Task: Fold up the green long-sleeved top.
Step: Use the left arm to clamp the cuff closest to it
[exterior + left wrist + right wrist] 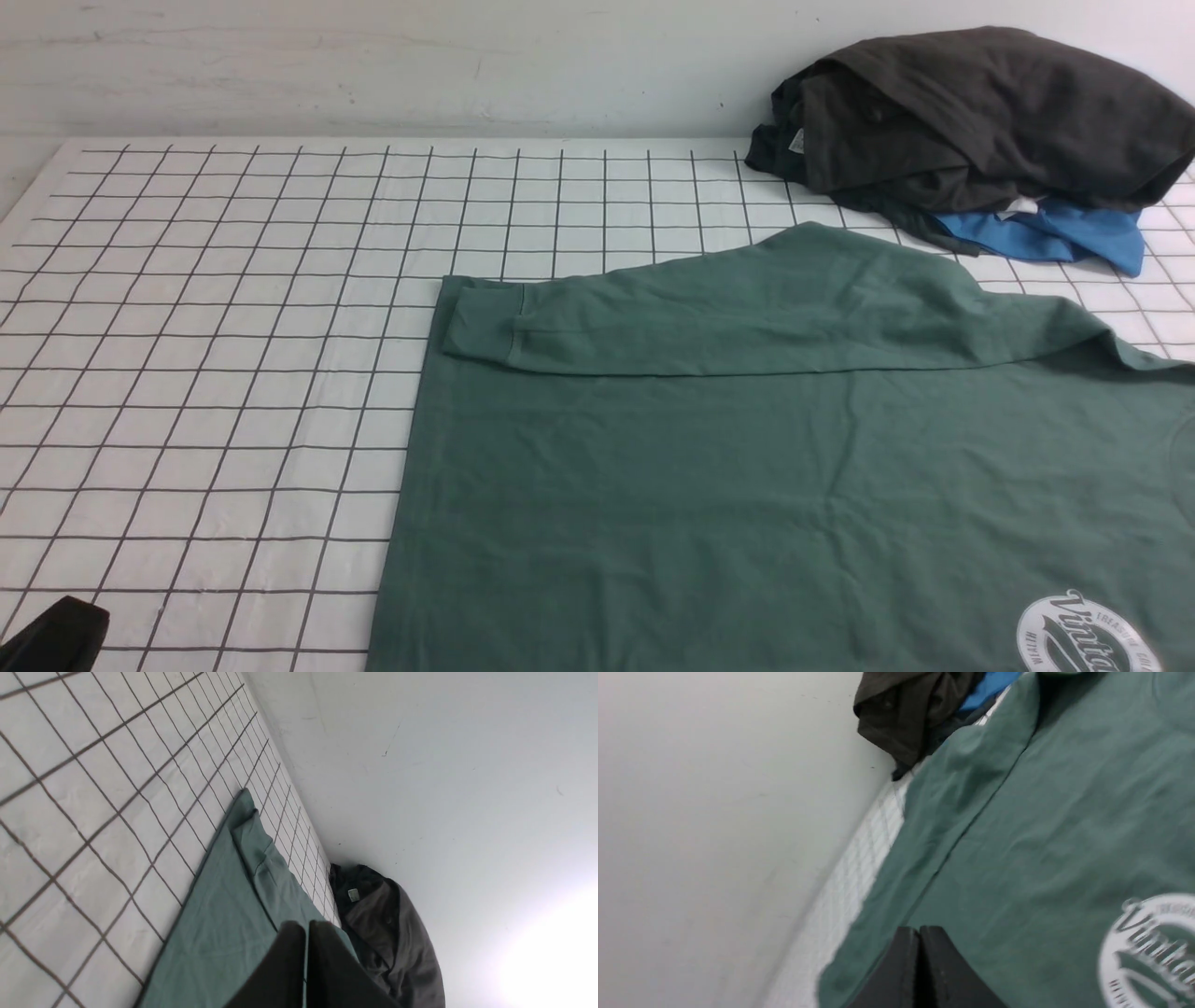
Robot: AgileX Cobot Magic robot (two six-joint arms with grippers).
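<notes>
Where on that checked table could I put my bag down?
The left half of the white grid-lined table cover is bare, bordered by the pale wall behind and the dull green long-sleeved top at right. A narrower bare strip runs behind the top's folded sleeve. The far right corner is crowded: a dark grey clothing heap over a bright blue garment.

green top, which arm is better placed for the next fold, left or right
Probably left. The left claw hangs shut over the bare grid to the left of the green long-sleeved top. The right claw, also shut, hangs over mid-fabric near the chest logo.
</notes>
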